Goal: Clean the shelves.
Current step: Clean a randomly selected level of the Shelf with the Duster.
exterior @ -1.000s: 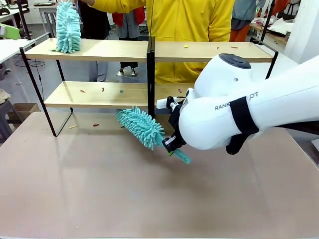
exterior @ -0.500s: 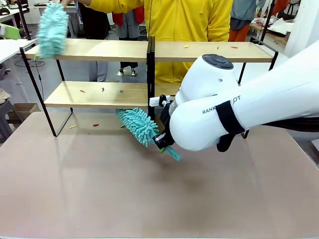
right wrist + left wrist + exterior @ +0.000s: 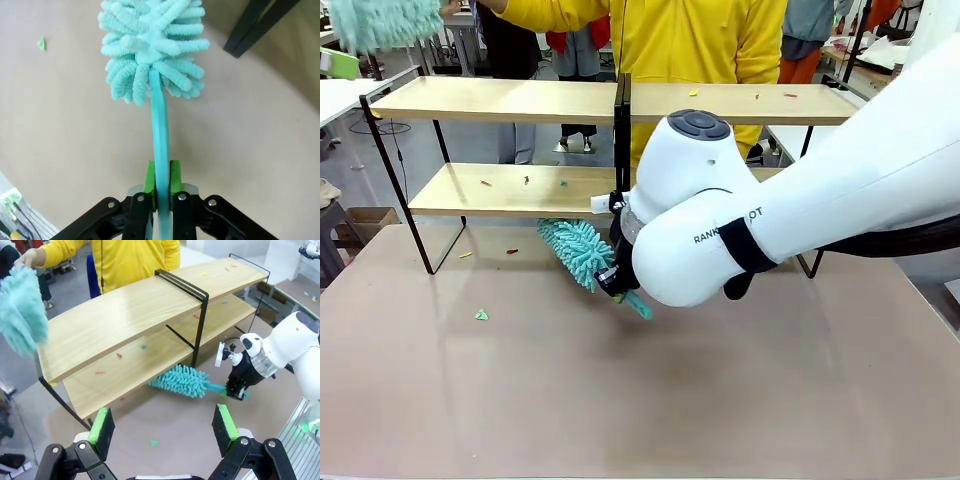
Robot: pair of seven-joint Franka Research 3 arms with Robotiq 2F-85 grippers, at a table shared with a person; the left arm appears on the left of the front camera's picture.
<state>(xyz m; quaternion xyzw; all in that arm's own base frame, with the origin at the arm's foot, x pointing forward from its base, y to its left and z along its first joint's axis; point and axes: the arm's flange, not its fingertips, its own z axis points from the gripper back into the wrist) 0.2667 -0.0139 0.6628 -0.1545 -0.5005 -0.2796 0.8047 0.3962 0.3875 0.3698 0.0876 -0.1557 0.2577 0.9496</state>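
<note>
At the far side of the brown table (image 3: 620, 400), the shelves (image 3: 500, 100): two long wood boards, small coloured bits on both. Low by the bottom board, a fluffy blue duster (image 3: 578, 250), its handle pinched tight in the right gripper (image 3: 160, 172). Nearer, the left gripper (image 3: 162, 412), spread wide, holding nothing. On the table, one green scrap (image 3: 481, 315). Behind, a person in yellow (image 3: 670, 40) holding a second duster (image 3: 380, 20) up high.

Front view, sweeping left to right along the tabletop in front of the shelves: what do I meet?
The shelves' left leg → yellow scrap → green scrap → red scrap → teal duster → right arm.
</note>
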